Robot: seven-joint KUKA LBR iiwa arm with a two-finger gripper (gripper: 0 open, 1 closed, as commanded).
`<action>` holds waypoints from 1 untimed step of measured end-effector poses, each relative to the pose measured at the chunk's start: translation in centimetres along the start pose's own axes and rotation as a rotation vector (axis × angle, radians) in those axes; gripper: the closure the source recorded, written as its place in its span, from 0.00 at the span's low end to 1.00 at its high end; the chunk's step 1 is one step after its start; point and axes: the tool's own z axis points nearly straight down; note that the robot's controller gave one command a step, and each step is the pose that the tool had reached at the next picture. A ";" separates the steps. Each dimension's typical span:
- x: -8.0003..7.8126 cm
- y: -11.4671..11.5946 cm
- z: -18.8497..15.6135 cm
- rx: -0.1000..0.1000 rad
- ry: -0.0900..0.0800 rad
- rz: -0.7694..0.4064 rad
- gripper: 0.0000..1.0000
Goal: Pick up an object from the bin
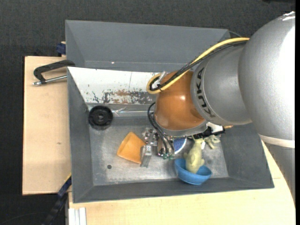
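Where the gripper (pixel 149 150) is positioned at the bin (pixel 93 172) floor, it is seen against the right edge of an orange wedge-shaped piece (pixel 129 147) at mid-floor; its degree of opening cannot be determined.

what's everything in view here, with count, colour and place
bin: one, grey, middle of view
disc: one, black, floor's left, near the back wall
wedge: one, orange, mid floor, just left of the gripper
bowl: one, blue, front right of the floor
pear-like thing: one, pale yellow-green, on the bowl's back edge
arm: one, silver, reaching in from the right
cover: one, orange, on the wrist
gripper: one, metal, low by the wedge's right edge
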 end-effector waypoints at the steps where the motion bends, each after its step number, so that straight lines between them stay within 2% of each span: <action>1: -6.2 -3.2 0.3 0.005 -0.022 0.063 1.00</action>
